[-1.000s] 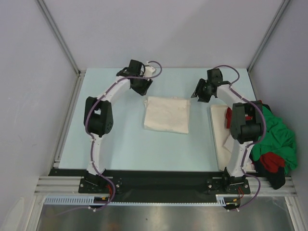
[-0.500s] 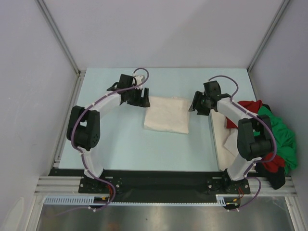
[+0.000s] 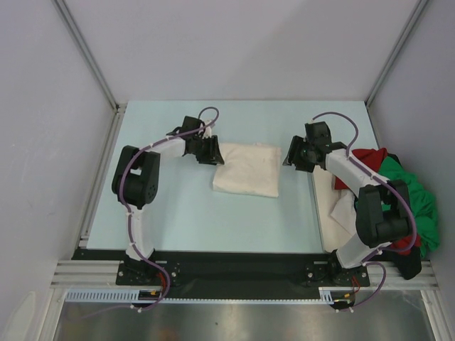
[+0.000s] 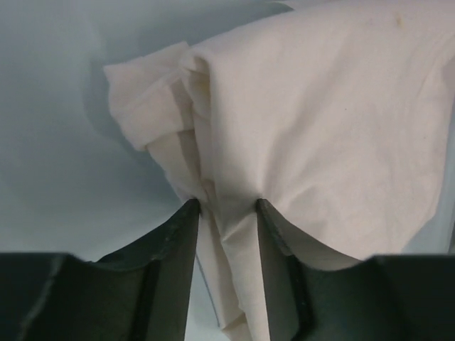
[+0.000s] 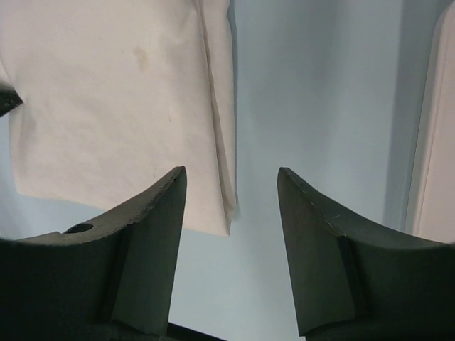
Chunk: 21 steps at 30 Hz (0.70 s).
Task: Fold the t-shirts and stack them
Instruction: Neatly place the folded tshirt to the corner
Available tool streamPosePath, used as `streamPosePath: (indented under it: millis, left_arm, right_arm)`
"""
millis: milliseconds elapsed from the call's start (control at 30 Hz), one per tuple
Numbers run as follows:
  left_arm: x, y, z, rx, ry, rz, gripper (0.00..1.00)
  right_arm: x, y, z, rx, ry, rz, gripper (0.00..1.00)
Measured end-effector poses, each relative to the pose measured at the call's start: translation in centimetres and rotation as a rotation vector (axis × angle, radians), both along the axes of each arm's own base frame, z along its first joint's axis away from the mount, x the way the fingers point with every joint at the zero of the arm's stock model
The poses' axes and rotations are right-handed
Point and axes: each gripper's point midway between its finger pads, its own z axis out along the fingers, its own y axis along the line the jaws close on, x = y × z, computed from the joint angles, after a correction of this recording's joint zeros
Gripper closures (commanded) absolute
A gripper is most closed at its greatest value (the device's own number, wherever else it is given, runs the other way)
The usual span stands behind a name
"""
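A folded cream t-shirt (image 3: 245, 169) (image 4: 334, 121) lies mid-table. My left gripper (image 3: 211, 151) (image 4: 226, 206) is at its back-left corner, jaws closing on a bunched fold of the cream cloth, which touches both fingers. My right gripper (image 3: 293, 155) (image 5: 231, 174) hovers just off the shirt's right edge (image 5: 220, 142), open, with the shirt's corner and bare table in view between its fingers. A stiff cream tray or board lies flat at the right, partly under the right arm. A red t-shirt (image 3: 366, 158) and a green t-shirt (image 3: 416, 195) sit crumpled at the right table edge.
The pale blue table (image 3: 178, 213) is boxed in by grey walls and metal frame posts (image 3: 85, 60). A dark garment (image 3: 409, 263) hangs off the near right corner. The right arm's elbow (image 3: 380, 213) rises over the clothes pile.
The left gripper came forward from the back of the table to the cream shirt's corner and is closing on the cloth. The right arm's elbow swung nearer; its gripper stayed beside the shirt.
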Motion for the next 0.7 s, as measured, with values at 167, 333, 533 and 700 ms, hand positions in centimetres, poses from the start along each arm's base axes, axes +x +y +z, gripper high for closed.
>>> streamPosePath:
  millis: [167,333,533,700]
  left_arm:
    - [-0.5,-1.1,-0.8,-0.062,0.051,-0.009,0.91]
    - [-0.5,-1.0,-0.6,-0.095,0.072,-0.001,1.0]
    - [0.2,1.1,0.0,-0.079,0.075,-0.004,1.0]
    - [3.1,5.6,2.0,-0.03,0.028,0.004,1.0]
  right_arm:
    - [0.0,-0.3,0.0,-0.008,0.0,-0.004,0.42]
    - [0.0,-0.8,0.1,-0.018,0.001,-0.015,0.41]
    - [0.1,-1.5,1.1,-0.027,-0.028,-0.025,0.41]
    - [0.2,-2.3,1.4,-0.033,-0.038,-0.035,0.41]
